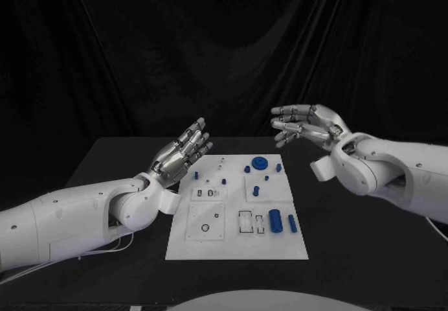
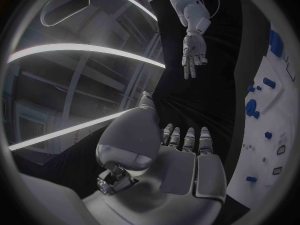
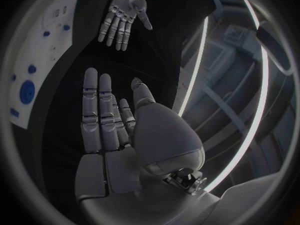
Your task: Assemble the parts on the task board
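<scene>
While both hover empty, left robot hand (image 1: 185, 153) flat, right robot hand (image 1: 305, 124) loosely curled (fingers apart), small blue parts (image 1: 276, 220) on white task board (image 1: 237, 249).

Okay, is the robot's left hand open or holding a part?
Open. The left hand is raised beside the task board with fingers extended and nothing in it.

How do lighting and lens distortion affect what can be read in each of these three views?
Head view: dark backdrop and table, yet the white task board and blue parts stand out sharply. Left wrist view: fisheye bends the board's edge, bright ceiling strips curve behind the left hand. Right wrist view: the same curved strips beside the right hand, with the board squeezed against the circle's rim.
</scene>
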Motion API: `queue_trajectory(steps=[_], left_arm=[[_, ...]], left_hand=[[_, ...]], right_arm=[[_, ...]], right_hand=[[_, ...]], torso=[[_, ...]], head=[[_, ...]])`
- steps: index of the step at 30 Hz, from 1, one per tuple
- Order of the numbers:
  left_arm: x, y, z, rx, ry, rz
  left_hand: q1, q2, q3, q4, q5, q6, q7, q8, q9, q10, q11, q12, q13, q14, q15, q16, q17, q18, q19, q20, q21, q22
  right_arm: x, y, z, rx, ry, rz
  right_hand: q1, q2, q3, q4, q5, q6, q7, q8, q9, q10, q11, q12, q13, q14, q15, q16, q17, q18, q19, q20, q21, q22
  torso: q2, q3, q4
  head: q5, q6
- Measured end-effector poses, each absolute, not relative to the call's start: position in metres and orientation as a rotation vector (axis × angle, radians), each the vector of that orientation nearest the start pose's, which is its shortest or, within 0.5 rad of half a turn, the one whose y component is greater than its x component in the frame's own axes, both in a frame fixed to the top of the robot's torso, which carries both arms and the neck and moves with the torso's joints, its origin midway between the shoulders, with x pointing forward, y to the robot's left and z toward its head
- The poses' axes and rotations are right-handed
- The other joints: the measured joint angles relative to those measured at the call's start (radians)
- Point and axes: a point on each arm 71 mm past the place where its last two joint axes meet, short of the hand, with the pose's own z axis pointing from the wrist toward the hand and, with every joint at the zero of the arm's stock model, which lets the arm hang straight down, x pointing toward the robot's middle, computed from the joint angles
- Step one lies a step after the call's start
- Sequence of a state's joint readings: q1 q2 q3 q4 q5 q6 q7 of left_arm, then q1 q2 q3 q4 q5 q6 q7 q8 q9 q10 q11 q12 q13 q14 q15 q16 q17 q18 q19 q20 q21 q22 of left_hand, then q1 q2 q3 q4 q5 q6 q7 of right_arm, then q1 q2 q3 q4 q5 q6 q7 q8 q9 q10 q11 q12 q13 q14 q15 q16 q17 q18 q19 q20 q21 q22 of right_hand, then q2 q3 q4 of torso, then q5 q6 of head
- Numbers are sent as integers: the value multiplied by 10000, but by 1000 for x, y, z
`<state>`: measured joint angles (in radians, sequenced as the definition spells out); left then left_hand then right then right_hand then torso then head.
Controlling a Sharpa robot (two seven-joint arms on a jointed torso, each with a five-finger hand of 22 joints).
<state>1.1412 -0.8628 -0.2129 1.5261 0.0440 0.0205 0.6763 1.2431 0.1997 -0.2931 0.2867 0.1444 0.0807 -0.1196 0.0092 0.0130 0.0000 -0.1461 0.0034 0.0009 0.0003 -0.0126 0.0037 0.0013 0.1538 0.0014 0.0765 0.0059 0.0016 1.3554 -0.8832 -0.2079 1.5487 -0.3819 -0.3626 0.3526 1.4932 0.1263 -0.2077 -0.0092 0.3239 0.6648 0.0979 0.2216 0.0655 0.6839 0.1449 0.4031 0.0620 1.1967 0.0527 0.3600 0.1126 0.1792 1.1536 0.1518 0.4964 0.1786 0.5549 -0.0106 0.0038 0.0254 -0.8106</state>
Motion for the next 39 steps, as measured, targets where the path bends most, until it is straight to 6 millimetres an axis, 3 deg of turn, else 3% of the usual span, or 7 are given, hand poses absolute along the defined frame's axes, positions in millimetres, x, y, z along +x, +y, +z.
queue_trajectory(steps=[5,10,15,18,25,32,39], left_arm=[[441,217,-244,-10632,14567,-18900],[438,229,-242,-10502,14569,-18673],[438,236,-238,-10358,14529,-18557],[437,238,-234,-10259,14494,-18552],[435,245,-219,-9687,14394,-18361],[435,248,-207,-9057,14329,-18090],[435,247,-199,-8658,14296,-18043]], left_hand=[[-19,122,0,0,39,-1,74,0,7,0,70,0,0,-6,298,0,-3,1,-19,337,0,0],[-41,144,0,0,39,-2,74,0,7,1,71,0,0,2,417,0,-4,1,4,515,0,1],[26,211,-1,0,45,27,102,-1,7,0,227,0,1,-1,776,0,-3,168,45,1467,0,23],[93,277,0,0,202,164,286,52,33,2,441,0,1,1,915,0,-3,169,96,1748,0,44],[293,302,-1,0,620,427,575,112,68,-2,891,0,3,1,915,0,-2,168,81,1602,0,48],[530,363,29,30,1233,491,595,112,76,2,968,0,4,-11,849,0,0,168,-9,1309,0,-1],[866,383,124,15,1759,490,596,112,76,2,968,0,5,1,838,0,2,168,-9,1309,0,-7]], right_arm=[[498,-202,-133,2438,15890,11475],[505,-183,-120,-1616,15982,9264],[509,-168,-119,-5192,15530,7060],[512,-164,-119,-6627,15183,5984],[518,-161,-117,-8043,14759,4601],[526,-164,-118,-8362,14805,3888],[533,-164,-119,-8462,14883,3522]], right_hand=[[199,-205,465,49,-964,534,-407,-255,4,952,-342,-560,0,1325,-377,-262,147,4,901,-386,303,171],[-29,-573,959,432,-1724,1331,-1345,-309,98,1871,-930,-1113,8,2535,-857,81,681,2,1735,-773,837,520],[-130,-1081,1662,816,-1739,1812,-1397,-663,59,2639,-1089,-2019,8,2691,-1013,1383,1720,-11,2399,-1014,2740,2566],[-277,-1377,2115,1055,-1747,1887,-1427,-946,54,2941,-1082,-2442,10,2697,-1119,2463,2334,-329,2688,-1120,4592,4808],[-947,-2009,2485,1631,-2230,1948,-1431,-1210,55,3144,-1081,-2783,25,2694,-1181,3928,2985,-477,2762,-1162,6103,6615],[-562,-1961,3233,1340,-419,2036,-1519,-1291,93,3143,-1081,-3026,24,2657,-1218,4132,3005,-476,2273,-1123,5448,5561],[-684,-2097,3391,1402,-955,1998,-1557,-1395,102,3216,-1154,-3143,24,2657,-1218,4419,3015,-474,2349,-1199,5735,6038]], torso=[[-9,-23,1],[-7,-31,16],[15,-35,14],[58,-36,1],[242,-61,8],[564,-88,71],[864,-135,146]], head=[[-19,-369],[-78,-588],[-32,-617],[22,-621],[32,-533],[-32,-394],[-30,-305]])
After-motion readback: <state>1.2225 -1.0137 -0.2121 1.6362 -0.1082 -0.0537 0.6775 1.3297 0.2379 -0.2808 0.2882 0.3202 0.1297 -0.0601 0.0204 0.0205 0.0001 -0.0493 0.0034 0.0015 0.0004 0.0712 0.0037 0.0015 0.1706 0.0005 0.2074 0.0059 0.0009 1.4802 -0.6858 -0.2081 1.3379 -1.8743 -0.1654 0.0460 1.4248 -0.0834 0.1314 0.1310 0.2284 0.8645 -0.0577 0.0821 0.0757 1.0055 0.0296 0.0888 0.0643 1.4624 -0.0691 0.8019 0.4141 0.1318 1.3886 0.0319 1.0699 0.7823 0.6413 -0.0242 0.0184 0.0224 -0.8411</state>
